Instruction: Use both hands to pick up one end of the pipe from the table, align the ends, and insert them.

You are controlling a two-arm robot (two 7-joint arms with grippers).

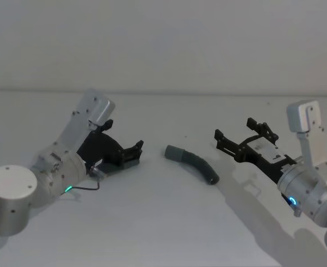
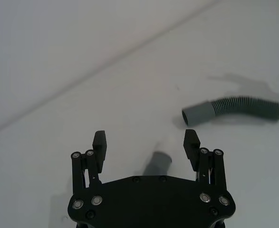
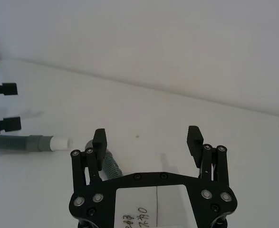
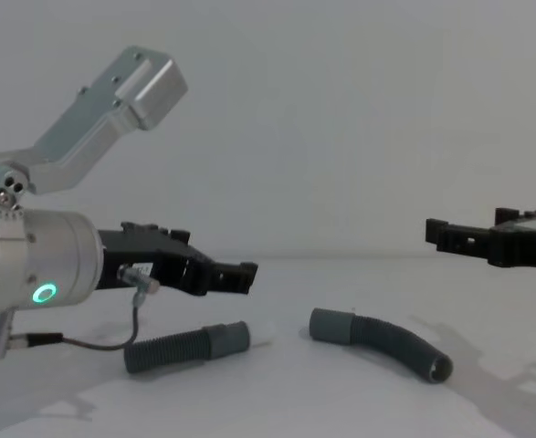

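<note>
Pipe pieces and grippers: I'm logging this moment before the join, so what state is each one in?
left gripper: open, hovering over the straight piece, holding nothing.
right gripper: open, in the air, holding nothing.
straight piece: lying on the table, ungripped, white tip towards the curved piece.
curved piece: lying on the table, ungripped, not joined.

1. White label point(image 3: 154, 208) sits on the body of the right gripper point(image 3: 148, 140), behind the fingers.
2. It has dark handwriting, two short lines, turned sideways in the right wrist view and cut at the picture edge.
3. One line looks like "203", not certain.
4. The other line is a few strokes, unreadable.
5. In the head view the label is too small to read.
</note>
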